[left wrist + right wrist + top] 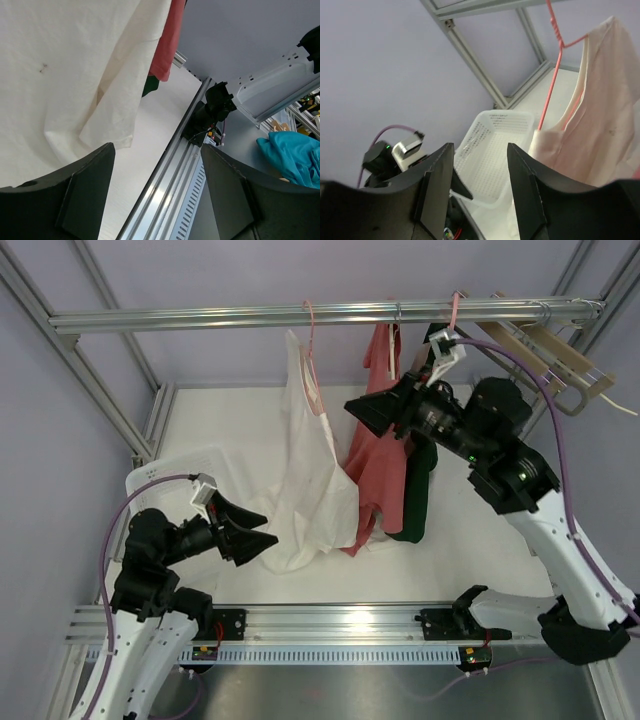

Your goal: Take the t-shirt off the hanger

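Note:
A cream t-shirt [310, 470] hangs on a pink hanger [311, 360] from the metal rail [300, 315], its hem pooled on the table. My left gripper [258, 528] is open and empty, just left of the hem. In the left wrist view the shirt [65, 75] fills the upper left, beyond the open gripper [157, 150]. My right gripper [365, 410] is open and empty, beside the shirt's right shoulder and not touching it. The right wrist view shows the hanger [552, 75] and the shirt [600, 115] to the right of the open gripper [480, 150].
A red shirt [380, 460] and a dark green one [420, 490] hang right of the cream shirt. A white basket [190, 468] stands at the left, also in the right wrist view [495, 150]. Wooden hangers [550, 355] hang at the rail's right end.

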`<state>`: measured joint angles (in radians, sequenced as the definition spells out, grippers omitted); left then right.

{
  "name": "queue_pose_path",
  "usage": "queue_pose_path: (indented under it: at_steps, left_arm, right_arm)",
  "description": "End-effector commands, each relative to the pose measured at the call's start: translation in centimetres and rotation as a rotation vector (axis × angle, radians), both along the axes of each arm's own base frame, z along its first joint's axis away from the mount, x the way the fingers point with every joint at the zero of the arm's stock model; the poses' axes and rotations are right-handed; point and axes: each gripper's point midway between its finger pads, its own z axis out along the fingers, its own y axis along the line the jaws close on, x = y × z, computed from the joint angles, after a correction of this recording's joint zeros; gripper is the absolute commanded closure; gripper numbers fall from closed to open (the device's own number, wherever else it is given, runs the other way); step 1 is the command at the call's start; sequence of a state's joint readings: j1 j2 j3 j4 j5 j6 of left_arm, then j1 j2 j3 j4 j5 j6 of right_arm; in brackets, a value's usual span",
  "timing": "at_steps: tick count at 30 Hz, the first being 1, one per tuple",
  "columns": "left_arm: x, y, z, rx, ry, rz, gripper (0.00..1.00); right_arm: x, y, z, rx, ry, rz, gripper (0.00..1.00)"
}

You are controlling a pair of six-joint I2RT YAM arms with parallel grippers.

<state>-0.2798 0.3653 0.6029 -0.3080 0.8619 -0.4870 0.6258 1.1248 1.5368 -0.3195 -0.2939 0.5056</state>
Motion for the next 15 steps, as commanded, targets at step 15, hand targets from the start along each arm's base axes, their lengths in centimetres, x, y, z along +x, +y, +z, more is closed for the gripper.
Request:
queue_pose_path:
  at_steps: [15]
  left_arm:
    - [-1.0,0.1,0.1,-0.007,-0.069,-0.002,0.20]
  right_arm:
    - [15.2,6.0,-5.0,-0.529,-0.056,-0.399,0.43]
